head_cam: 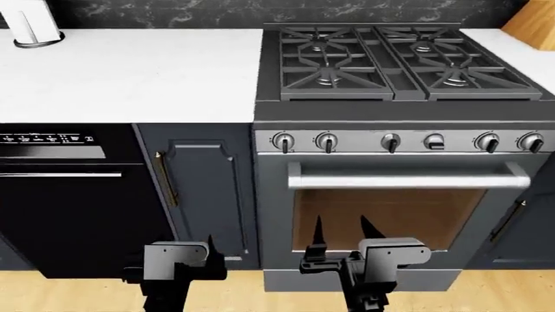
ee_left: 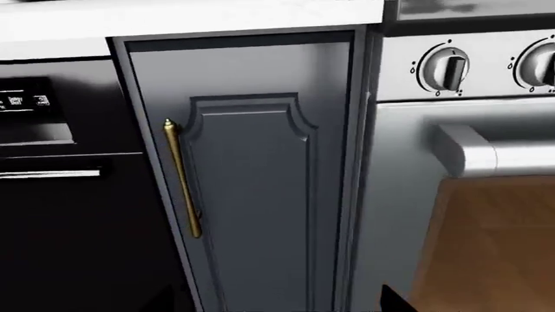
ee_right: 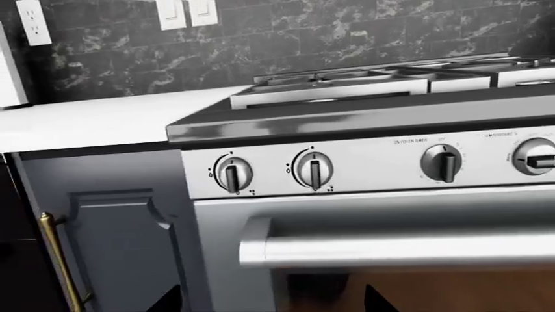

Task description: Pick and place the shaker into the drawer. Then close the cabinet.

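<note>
The shaker is out of view and no drawer shows in any view. Both arms hang low in front of the kitchen units. My left gripper [head_cam: 186, 248] [ee_left: 277, 305] faces a narrow panelled cabinet door [ee_left: 251, 188] [head_cam: 204, 195] that is closed and has a long brass handle [ee_left: 182, 179]. Its jaws are spread wide and hold nothing. In front of the oven door [head_cam: 386, 214], my right gripper [head_cam: 342, 233] [ee_right: 275, 302] is open, its two dark fingertips pointing up and empty.
A black dishwasher [head_cam: 69, 201] stands left of the narrow door. The steel oven has a bar handle [head_cam: 407, 175], a row of knobs [head_cam: 327, 141] and gas grates [head_cam: 399, 62] on top. On the white counter [head_cam: 130, 71] a white roll [head_cam: 30, 26] stands at the back left.
</note>
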Tool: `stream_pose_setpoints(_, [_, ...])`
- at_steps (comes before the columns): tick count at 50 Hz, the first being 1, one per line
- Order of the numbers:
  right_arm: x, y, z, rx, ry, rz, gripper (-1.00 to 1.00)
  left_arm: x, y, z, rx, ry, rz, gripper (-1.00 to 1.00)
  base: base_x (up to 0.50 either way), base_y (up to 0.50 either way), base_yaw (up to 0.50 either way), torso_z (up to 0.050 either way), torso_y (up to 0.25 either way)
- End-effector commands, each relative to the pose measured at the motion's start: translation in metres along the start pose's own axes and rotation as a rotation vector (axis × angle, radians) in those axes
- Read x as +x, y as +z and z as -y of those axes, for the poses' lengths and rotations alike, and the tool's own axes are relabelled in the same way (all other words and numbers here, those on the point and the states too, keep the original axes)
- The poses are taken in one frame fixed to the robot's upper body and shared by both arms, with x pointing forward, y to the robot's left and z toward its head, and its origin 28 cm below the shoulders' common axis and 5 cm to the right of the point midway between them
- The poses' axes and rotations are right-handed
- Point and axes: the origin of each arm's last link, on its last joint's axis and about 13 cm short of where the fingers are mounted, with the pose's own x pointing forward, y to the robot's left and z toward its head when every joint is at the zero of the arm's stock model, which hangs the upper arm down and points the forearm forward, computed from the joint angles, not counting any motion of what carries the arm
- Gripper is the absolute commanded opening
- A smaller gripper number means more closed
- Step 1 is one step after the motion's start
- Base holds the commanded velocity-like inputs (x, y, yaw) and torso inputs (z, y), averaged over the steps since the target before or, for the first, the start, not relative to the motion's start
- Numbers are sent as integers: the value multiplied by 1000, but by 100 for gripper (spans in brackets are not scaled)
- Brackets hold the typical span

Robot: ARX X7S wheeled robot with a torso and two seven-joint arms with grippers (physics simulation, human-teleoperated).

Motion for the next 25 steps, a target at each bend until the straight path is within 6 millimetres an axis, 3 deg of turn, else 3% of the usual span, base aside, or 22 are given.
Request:
stream_pose_setpoints(1, [0,0,0,7,2,3,100,0,0,0,0,3,-4,100,-34,500,0,0,0])
stream_pose_setpoints(25, [0,1,0,21,8,-2,100,-1,0,0,3,-1,-2,100,-3,489,0,0,0])
